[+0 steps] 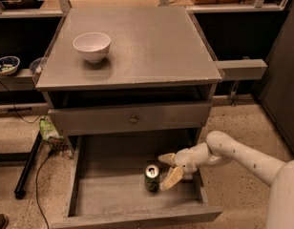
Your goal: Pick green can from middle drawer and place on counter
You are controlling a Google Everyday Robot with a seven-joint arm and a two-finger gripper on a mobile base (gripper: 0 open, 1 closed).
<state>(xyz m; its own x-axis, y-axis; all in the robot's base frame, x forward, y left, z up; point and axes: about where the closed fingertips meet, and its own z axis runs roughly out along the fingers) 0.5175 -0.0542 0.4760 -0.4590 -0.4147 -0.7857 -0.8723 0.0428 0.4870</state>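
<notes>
The green can (152, 177) stands upright on the floor of the open middle drawer (109, 194), right of its middle. My gripper (167, 171) reaches in from the right on a white arm and is open. Its fingers (171, 178) spread just to the right of the can, one behind it and one beside it, very close to it. The counter (152, 42) is the wide grey top above the drawers.
A white bowl (92, 46) stands on the counter's left part. A closed drawer front with a small knob (133, 119) sits above the open drawer. Grey side shelves (242, 68) flank the cabinet; a bowl (6, 65) rests on the left one. Cables lie on the floor at left.
</notes>
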